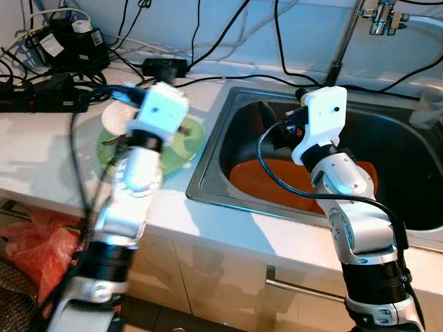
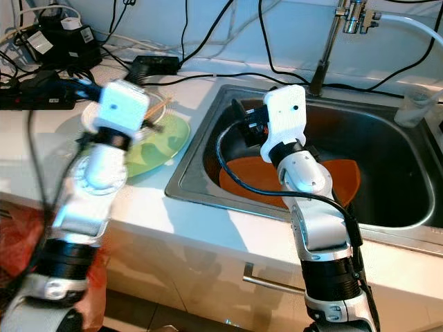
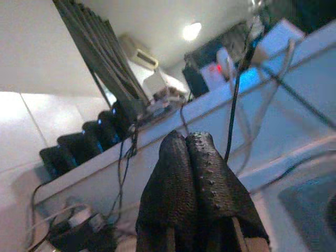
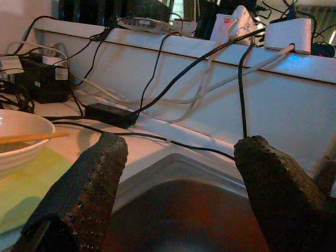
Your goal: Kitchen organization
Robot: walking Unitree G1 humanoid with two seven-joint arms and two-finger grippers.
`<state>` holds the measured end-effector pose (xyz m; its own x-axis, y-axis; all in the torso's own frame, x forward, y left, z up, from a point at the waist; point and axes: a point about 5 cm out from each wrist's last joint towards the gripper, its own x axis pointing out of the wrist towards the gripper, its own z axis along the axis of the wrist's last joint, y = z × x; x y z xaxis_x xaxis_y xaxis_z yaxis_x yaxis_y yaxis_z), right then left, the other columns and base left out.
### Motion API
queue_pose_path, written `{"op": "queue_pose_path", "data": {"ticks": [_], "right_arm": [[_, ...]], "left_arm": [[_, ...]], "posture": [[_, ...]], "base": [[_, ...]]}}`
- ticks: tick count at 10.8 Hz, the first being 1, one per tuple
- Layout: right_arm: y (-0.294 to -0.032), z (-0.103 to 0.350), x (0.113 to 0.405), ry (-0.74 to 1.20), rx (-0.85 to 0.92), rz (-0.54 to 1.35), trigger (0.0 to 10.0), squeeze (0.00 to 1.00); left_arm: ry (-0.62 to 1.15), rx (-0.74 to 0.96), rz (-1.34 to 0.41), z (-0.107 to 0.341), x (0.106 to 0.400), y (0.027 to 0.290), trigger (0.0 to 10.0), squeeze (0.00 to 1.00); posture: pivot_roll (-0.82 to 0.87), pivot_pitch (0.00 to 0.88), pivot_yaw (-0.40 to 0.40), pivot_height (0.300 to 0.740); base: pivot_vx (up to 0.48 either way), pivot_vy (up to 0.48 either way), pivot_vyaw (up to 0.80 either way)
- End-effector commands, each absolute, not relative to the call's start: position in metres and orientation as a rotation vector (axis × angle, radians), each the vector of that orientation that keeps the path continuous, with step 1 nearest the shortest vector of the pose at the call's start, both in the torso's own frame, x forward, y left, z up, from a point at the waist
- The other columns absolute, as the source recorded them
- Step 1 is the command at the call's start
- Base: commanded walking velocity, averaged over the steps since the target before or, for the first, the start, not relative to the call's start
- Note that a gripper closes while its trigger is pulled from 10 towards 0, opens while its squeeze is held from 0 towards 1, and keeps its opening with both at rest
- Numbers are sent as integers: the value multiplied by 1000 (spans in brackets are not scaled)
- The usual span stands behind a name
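- Right gripper: fingers spread wide and empty, held over the back-left corner of the sink, aimed toward the back wall at about 11 o'clock in the head views.
- Orange board: lies flat on the sink floor, long axis running roughly 9 to 3 o'clock, directly below the right wrist; the right arm is clearly the nearer one.
- Left gripper: fingers pressed together on nothing, raised above the desk and tilted upward toward the wall and ceiling, away from the dishes.
- White bowl: sits on the green plate on the desk, just beside the sink's left rim, with chopsticks laid across it; it lies at about 9 o'clock from the right fingers and beneath the left wrist.
- Judgement: reaching the board calls for the right fingers to pitch downward; reaching the bowl calls for the left fingers to part and tip down.
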<state>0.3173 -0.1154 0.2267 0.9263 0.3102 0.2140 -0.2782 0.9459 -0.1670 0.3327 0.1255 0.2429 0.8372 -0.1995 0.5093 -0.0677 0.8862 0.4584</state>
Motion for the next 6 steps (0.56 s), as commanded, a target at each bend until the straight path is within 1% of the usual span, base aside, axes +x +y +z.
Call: {"op": "queue_pose_path", "data": {"ticks": [1, 3, 6], "right_arm": [[-118, 229, 316, -250, -142, 286, 10000, 0], [-121, 229, 314, -249, -147, 292, 10000, 0], [-130, 229, 302, -232, -164, 391, 10000, 0]], "left_arm": [[-595, 463, -63, 247, 334, 126, 10000, 1000], [-581, 424, -65, 245, 337, 127, 10000, 1000], [-575, 403, -81, 240, 338, 121, 10000, 1000]], "posture": [[-48, 0, 33, 740], [-56, 0, 38, 740], [-74, 0, 41, 740]], "base": [[0, 0, 0], [0, 0, 0], [0, 0, 0]]}}
